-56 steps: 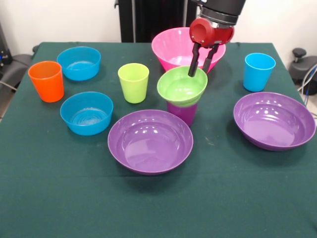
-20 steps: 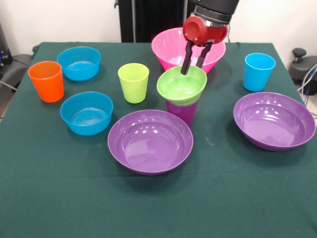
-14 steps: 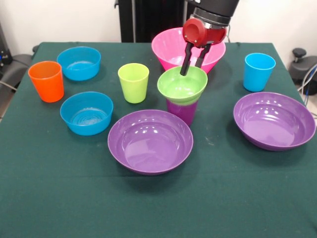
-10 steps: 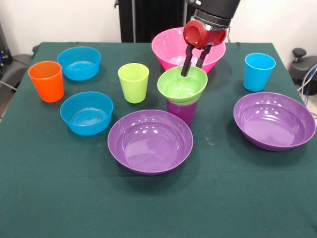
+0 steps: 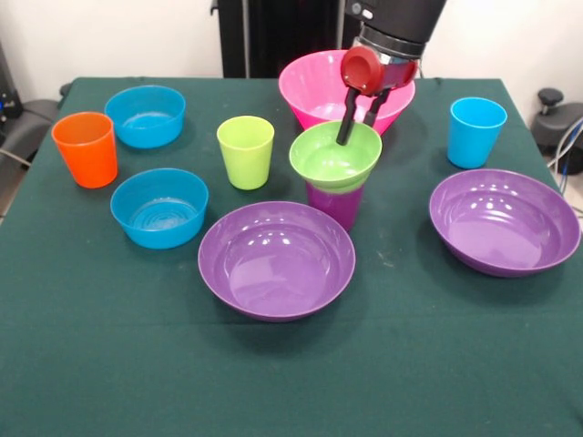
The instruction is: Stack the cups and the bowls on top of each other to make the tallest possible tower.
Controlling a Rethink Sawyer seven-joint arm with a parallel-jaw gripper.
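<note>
The green bowl (image 5: 334,155) sits in the mouth of the purple cup (image 5: 336,204) near the middle of the desk (image 5: 109,346), and that pair is all there is of the tower; the pincer (image 5: 358,126) hangs over the bowl's far rim with its two dark fingers (image 5: 344,125) parted and the rim between them, one tip looking level with the rim, though contact cannot be settled from this angle; the step in hand reads as letting go of the green bowl, so the sound move is to lift straight up, clear of the rim, before any sideways travel, since a brush against that lip could tip the bowl off the narrow cup; the pink bowl (image 5: 314,86) stands just behind and wants avoiding too; the remaining pieces lie apart on the cloth: a purple bowl (image 5: 276,259) just in front of the tower, another purple bowl (image 5: 504,221) to one side, two blue bowls (image 5: 159,207) (image 5: 145,116), the orange cup (image 5: 86,148), the lime green cup (image 5: 245,151) and the light blue cup (image 5: 475,131); a small blue bowl seems the most stable next layer.
</note>
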